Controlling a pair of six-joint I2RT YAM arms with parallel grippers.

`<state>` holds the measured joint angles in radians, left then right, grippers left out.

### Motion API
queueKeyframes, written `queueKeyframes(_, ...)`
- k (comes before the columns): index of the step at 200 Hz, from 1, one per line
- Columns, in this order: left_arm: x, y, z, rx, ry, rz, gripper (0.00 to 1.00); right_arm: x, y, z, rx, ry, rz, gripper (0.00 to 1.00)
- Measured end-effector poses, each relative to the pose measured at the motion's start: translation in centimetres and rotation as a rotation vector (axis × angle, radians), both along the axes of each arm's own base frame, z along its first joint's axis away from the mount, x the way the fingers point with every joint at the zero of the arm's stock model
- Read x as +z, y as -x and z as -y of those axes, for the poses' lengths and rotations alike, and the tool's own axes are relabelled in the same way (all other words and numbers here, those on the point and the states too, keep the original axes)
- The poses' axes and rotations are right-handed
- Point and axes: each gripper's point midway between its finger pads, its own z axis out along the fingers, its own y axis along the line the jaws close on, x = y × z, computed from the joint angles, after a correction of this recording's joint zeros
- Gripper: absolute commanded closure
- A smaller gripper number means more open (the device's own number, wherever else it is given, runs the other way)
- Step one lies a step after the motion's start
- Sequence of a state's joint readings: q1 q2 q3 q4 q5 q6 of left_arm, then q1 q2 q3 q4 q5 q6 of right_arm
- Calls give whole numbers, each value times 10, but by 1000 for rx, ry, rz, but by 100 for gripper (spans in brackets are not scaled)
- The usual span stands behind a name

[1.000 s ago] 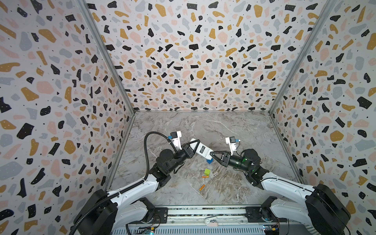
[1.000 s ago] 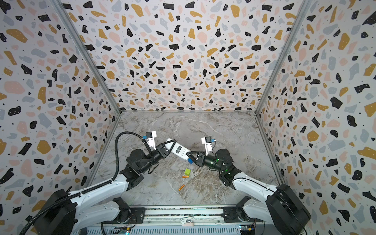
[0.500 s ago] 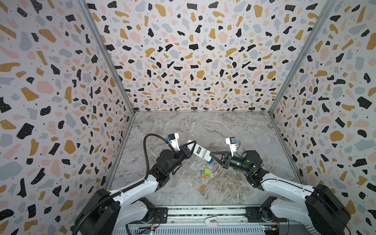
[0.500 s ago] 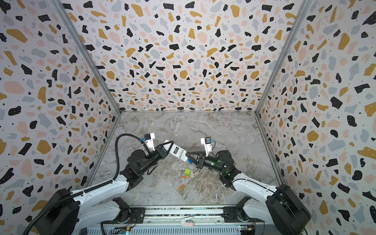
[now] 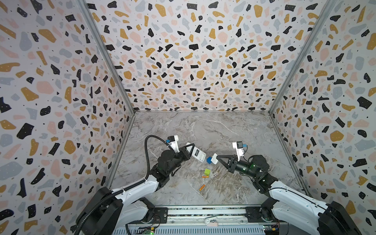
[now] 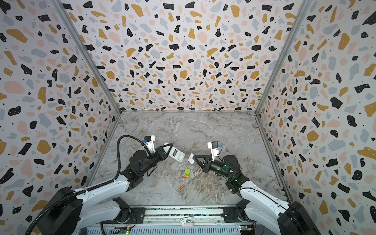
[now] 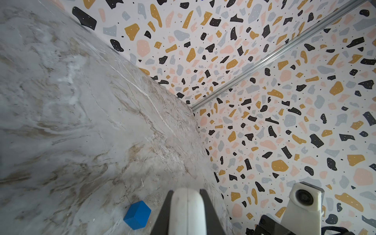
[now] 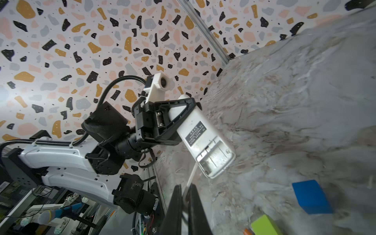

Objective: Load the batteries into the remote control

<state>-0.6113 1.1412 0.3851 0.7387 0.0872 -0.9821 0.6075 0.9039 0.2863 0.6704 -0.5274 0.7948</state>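
Observation:
The remote control [image 5: 196, 154] [image 6: 176, 154] is held above the table, white back up, with my left gripper [image 5: 188, 149] [image 6: 166, 149] shut on its far half. In the right wrist view the remote [image 8: 200, 138] shows an open compartment at its near end. My right gripper [image 5: 217, 158] [image 6: 194, 158] [image 8: 184, 195] is shut on a small white square piece [image 5: 214, 158] [image 6: 191, 158] [image 8: 191, 175], a short gap from the remote. Two orange batteries [image 5: 205, 177] [image 5: 202, 187] [image 6: 185, 176] [image 6: 181, 187] lie on the table below both grippers. The left wrist view shows the remote's rounded end [image 7: 187, 211] between the fingers.
A blue cube [image 5: 209, 160] [image 7: 137, 214] [image 8: 311, 196] sits on the marble table under the white piece. A green cube [image 5: 207, 172] [image 6: 187, 172] [image 8: 264, 224] stands beside the nearer batteries. Patterned walls close in the left, back and right sides.
My right gripper has shut on the white piece at the remote's end. The right gripper has drawn the piece away to the right, so a gap now separates the piece and the remote.

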Motion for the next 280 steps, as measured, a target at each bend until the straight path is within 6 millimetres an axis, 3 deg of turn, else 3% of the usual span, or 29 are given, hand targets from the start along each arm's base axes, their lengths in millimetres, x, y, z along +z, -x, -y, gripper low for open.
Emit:
queueKeyframes(39,-8,2,-2,1,-12,-12,100,-30,1,19,-84,99,-52,100)
queueKeyframes(77,-18,5,-4,0,-24,-29,100,-90,8,35,-129,198,-182,100)
queueKeyframes(109,-26,8,-5,-6,-33,-44,100,-121,16,41,-133,241,-259,100)
queueKeyframes(182,-33,10,-6,-8,-52,-53,100,-149,18,46,-147,279,-330,100)
queueKeyframes(280,-38,12,-8,-9,-62,-59,100,-160,12,52,-174,275,-345,100)
